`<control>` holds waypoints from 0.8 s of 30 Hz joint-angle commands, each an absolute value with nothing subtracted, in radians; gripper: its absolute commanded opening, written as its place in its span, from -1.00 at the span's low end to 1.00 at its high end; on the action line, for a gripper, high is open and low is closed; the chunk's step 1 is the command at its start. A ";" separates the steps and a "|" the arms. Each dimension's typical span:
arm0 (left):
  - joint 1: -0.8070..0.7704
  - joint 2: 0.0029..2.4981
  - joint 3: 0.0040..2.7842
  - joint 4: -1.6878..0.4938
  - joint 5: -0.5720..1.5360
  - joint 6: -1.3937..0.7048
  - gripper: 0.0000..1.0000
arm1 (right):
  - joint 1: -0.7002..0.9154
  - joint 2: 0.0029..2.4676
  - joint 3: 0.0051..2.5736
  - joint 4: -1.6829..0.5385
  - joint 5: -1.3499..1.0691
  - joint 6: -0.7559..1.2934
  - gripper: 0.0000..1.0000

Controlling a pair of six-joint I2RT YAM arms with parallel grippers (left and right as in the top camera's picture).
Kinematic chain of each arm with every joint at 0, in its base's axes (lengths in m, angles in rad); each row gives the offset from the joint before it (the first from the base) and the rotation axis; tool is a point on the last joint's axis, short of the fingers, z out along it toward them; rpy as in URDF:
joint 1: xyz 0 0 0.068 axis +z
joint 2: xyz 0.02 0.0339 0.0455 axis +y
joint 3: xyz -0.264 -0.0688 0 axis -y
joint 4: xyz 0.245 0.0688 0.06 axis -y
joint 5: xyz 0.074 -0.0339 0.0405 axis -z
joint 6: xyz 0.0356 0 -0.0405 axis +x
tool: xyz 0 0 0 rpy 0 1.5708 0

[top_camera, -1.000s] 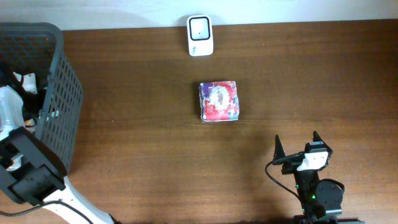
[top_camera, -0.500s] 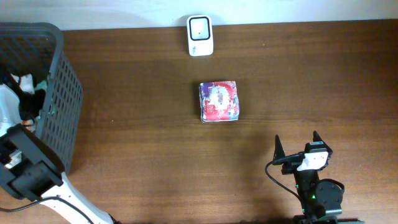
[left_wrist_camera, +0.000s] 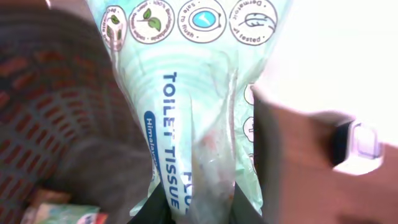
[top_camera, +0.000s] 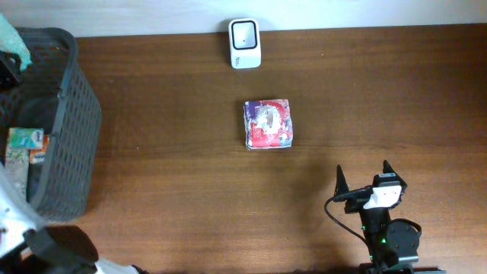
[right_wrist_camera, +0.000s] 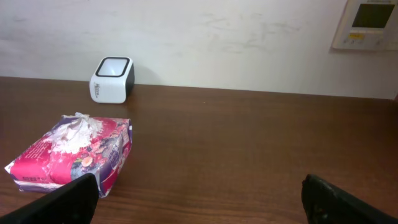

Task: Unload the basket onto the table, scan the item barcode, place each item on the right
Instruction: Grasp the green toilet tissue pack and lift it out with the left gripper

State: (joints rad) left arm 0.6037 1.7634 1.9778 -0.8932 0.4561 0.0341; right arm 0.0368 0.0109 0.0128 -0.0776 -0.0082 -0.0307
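A pale green toilet tissue pack [left_wrist_camera: 193, 93] hangs pinched between the dark fingers of my left gripper [left_wrist_camera: 196, 211], which is shut on its lower end. From overhead only a corner of that pack [top_camera: 11, 42] shows at the far left edge, above the dark mesh basket [top_camera: 72, 129]. The white barcode scanner [top_camera: 245, 43] stands at the table's back edge, blurred in the left wrist view [left_wrist_camera: 357, 146]. My right gripper [top_camera: 363, 176] stands open and empty near the front right, seen also in its own view [right_wrist_camera: 205, 199].
A red and purple tissue pack [top_camera: 267, 123] lies mid-table, left of the right gripper's view [right_wrist_camera: 71, 152], with the scanner [right_wrist_camera: 112, 79] behind it. More packets [top_camera: 27, 144] lie inside the basket. A white wall runs behind the table.
My left gripper closed on the green pack down in the basket and has lifted it up out of the basket. The right arm has not moved.
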 commanded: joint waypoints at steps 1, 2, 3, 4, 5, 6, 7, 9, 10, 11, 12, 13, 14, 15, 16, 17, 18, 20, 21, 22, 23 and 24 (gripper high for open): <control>0.611 1.661 1.998 -0.854 0.617 -0.120 -1.00 | 0.032 0.004 0.006 -0.082 0.001 -0.033 0.97; 0.610 1.644 1.998 -0.846 0.678 -0.120 -1.00 | 0.032 0.004 0.006 -0.082 0.001 -0.033 0.97; 0.606 1.627 1.998 -0.840 0.750 -0.120 -1.00 | 0.032 0.004 0.006 -0.082 0.001 -0.033 0.97; 0.599 1.613 1.998 -0.838 0.811 -0.120 -1.00 | 0.032 0.004 0.006 -0.082 0.001 -0.033 0.97; 0.594 1.607 1.998 -0.838 0.846 -0.120 -1.00 | 0.032 0.004 0.006 -0.082 0.001 -0.033 0.97; 0.581 1.596 1.998 -0.839 0.888 -0.120 -1.00 | 0.032 0.004 0.006 -0.082 0.001 -0.033 0.97; 0.563 1.587 1.998 -0.845 0.915 -0.120 -1.00 | 0.032 0.004 0.006 -0.082 0.001 -0.033 0.97; 0.528 1.581 1.998 -0.866 0.921 -0.120 -1.00 | 0.032 0.004 0.006 -0.082 0.001 -0.033 0.97; 0.500 1.581 1.998 -0.892 0.921 -0.120 -1.00 | 0.032 0.004 0.006 -0.082 0.001 -0.033 0.98; 0.472 1.582 1.998 -0.923 0.920 -0.120 -1.00 | 0.032 0.004 0.006 -0.082 0.001 -0.033 0.97; 0.442 1.583 1.998 -0.956 0.915 -0.119 -1.00 | 0.032 0.004 0.006 -0.082 0.001 -0.033 0.97; 0.405 1.584 1.998 -0.992 0.892 -0.119 -1.00 | 0.032 0.004 0.006 -0.082 0.001 -0.033 0.97; 0.367 1.585 1.998 -1.027 0.849 -0.119 -1.00 | 0.032 0.004 0.006 -0.082 0.001 -0.033 0.97; 0.320 1.587 1.998 -1.065 0.778 -0.120 -1.00 | 0.032 0.004 0.006 -0.082 0.001 -0.033 0.97; 0.253 1.591 1.997 -1.109 0.690 -0.120 -1.00 | 0.032 0.004 0.006 -0.082 0.001 -0.033 0.97; 0.221 1.593 1.997 -1.130 0.650 -0.120 -1.00 | 0.032 0.004 0.006 -0.082 0.001 -0.033 0.97; 0.186 1.595 1.997 -1.147 0.612 -0.120 -1.00 | 0.032 0.004 0.006 -0.082 0.001 -0.033 0.97; 0.087 1.607 1.997 -1.171 0.523 -0.120 -1.00 | 0.032 0.004 0.006 -0.082 0.001 -0.033 0.97; 0.038 1.618 1.997 -1.173 0.485 -0.120 -1.00 | 0.032 0.004 0.006 -0.082 0.001 -0.033 0.97; -0.006 1.629 1.997 -1.176 0.451 -0.120 -1.00 | 0.032 0.004 0.006 -0.082 0.001 -0.033 0.97; -0.043 1.641 1.997 -1.181 0.421 -0.120 -1.00 | 0.032 0.004 0.006 -0.082 0.001 -0.033 0.97; -0.085 1.657 1.997 -1.188 0.383 -0.120 -1.00 | 0.032 0.004 0.006 -0.082 0.001 -0.033 0.97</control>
State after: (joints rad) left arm 0.0254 1.6112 1.9835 -1.1744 0.5453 -0.1215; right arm 0.0368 0.0109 0.0128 -0.0776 -0.0082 -0.0307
